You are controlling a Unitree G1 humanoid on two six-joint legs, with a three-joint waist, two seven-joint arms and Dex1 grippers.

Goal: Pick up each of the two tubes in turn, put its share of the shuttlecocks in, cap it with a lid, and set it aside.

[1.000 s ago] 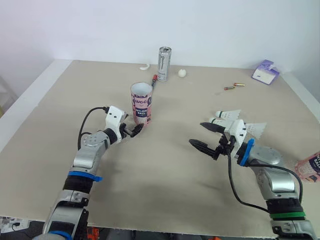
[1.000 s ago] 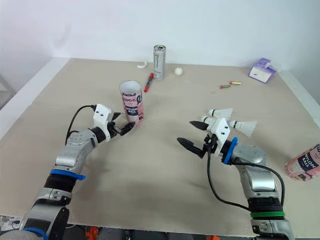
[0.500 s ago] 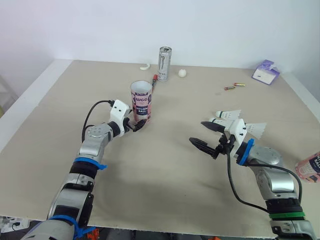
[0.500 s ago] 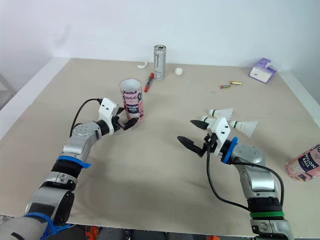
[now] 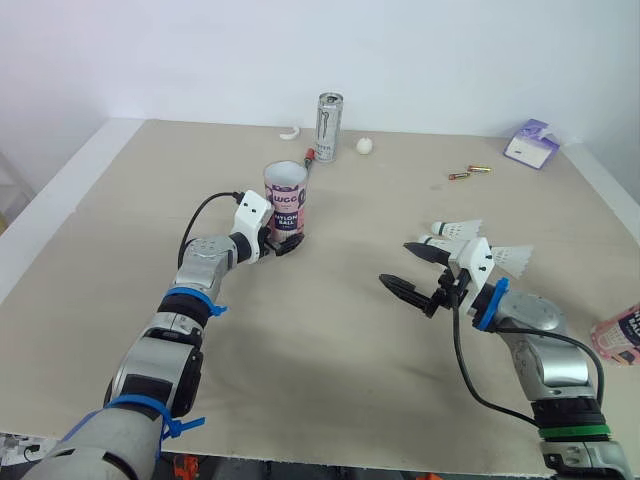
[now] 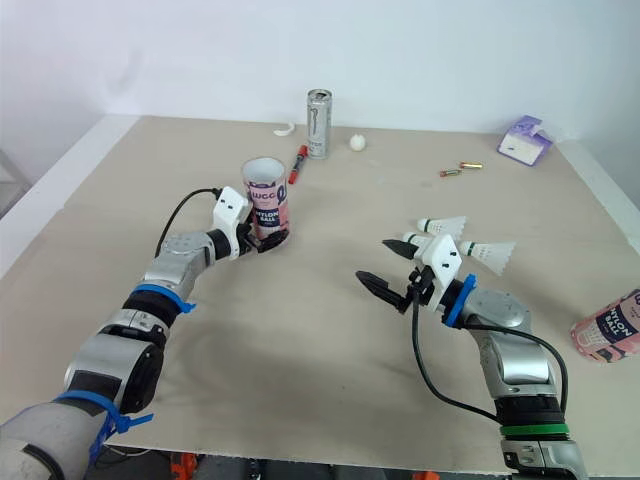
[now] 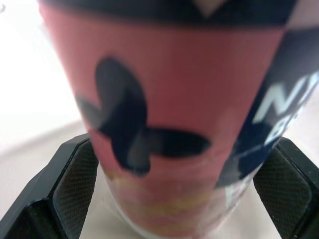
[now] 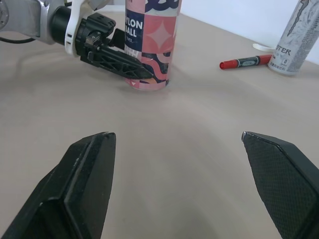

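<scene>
A pink patterned tube (image 5: 285, 203) stands upright with its top open at the table's middle left. My left gripper (image 5: 283, 241) is open and reaches around its base. In the left wrist view the tube (image 7: 174, 124) sits between the two fingers (image 7: 75, 184), its sides close against the pads. My right gripper (image 5: 396, 265) hovers open and empty at the middle right. Three white shuttlecocks (image 5: 455, 232) lie just behind the right gripper. A second pink tube (image 6: 605, 328) lies on its side at the table's right edge.
At the back stand a silver can (image 5: 329, 127), a red marker (image 5: 309, 160), a white ball (image 5: 365, 146) and a small white curved piece (image 5: 289, 134). Two small red-and-gold cylinders (image 5: 468, 173) and a purple box (image 5: 531, 144) lie back right.
My left gripper has moved forward to the upright tube, and its fingers now stand on either side of the base. The right gripper has barely moved.
</scene>
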